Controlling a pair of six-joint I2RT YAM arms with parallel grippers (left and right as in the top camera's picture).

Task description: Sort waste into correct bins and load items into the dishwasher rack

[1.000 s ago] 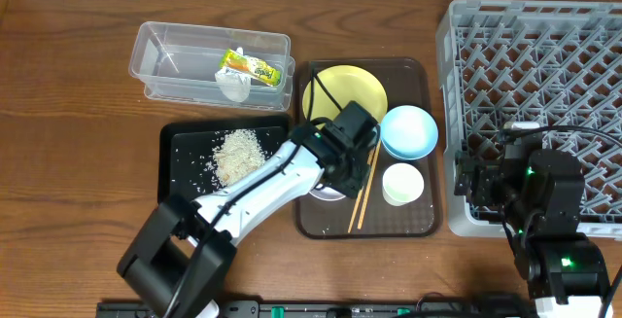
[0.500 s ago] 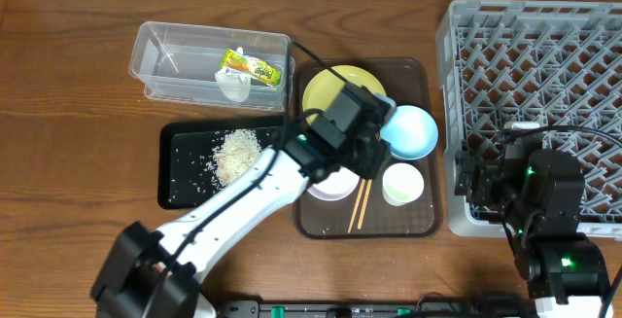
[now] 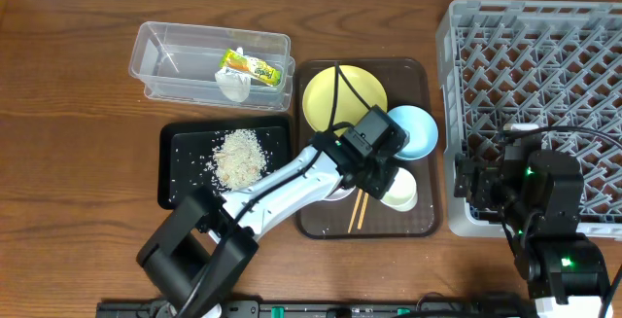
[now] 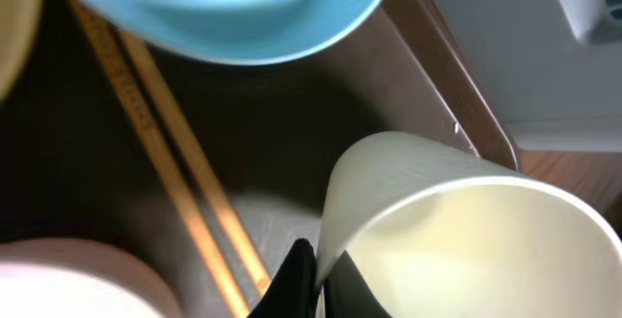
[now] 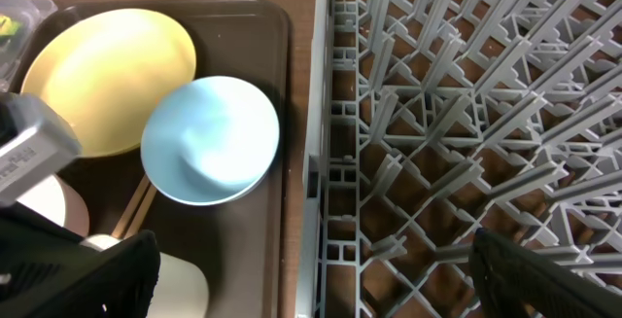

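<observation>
Step in hand: loading the items. I judge the waste step largely complete, with rice grains (image 3: 238, 158) in the black tray (image 3: 185, 187) and a wrapper (image 3: 248, 65) in the clear tub (image 3: 175, 60), both left of the brown serving tray (image 3: 321, 223).

Left gripper (image 4: 321, 274): my fingertips straddle the wall of the small pale cup (image 4: 457, 240), one inside the rim and one outside. I judge them pinched on that wall. The cup sits tilted at the serving tray's near right corner.

Right gripper (image 5: 313, 250): fingers spread wide, holding nothing. It hovers just right of the serving tray, over the near left part of the dishwasher rack (image 3: 544, 55).

Next move: lift the cup clear of the serving tray's rim, pass it to the right gripper, and seat it between the rack's pegs. Keep clear of the light blue bowl (image 3: 418, 128) and the chopsticks (image 4: 185, 192), which lie close beside the cup.

Writing: the wrapper carries print, too small to read. Small print also shows on a chopstick and on my left gripper.
</observation>
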